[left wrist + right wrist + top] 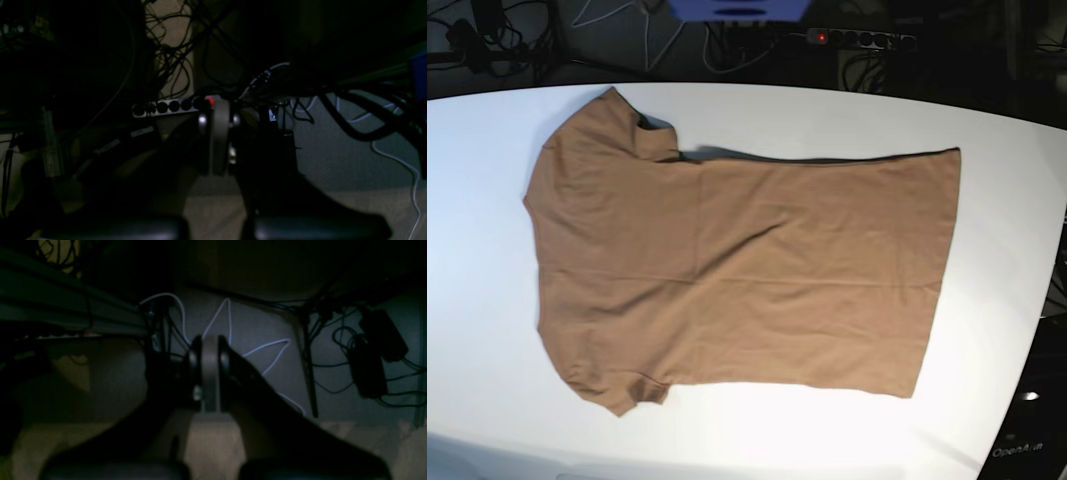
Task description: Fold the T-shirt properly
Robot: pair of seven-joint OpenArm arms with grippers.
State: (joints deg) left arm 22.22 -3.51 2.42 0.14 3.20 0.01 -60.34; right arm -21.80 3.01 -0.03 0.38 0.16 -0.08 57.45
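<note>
The T-shirt lies flat on the worktop, below the level of both end effectors (left, right), which hang closed and empty; first grasp a sleeve edge cleanly.

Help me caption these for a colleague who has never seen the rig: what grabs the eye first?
The tan-brown T-shirt dominates the base view, spread flat and unfolded across the white table, sleeves toward that view's left. Both wrist views are dark, looking at tangled cables and floor. A power strip glows with a red light in the left wrist view.
</note>
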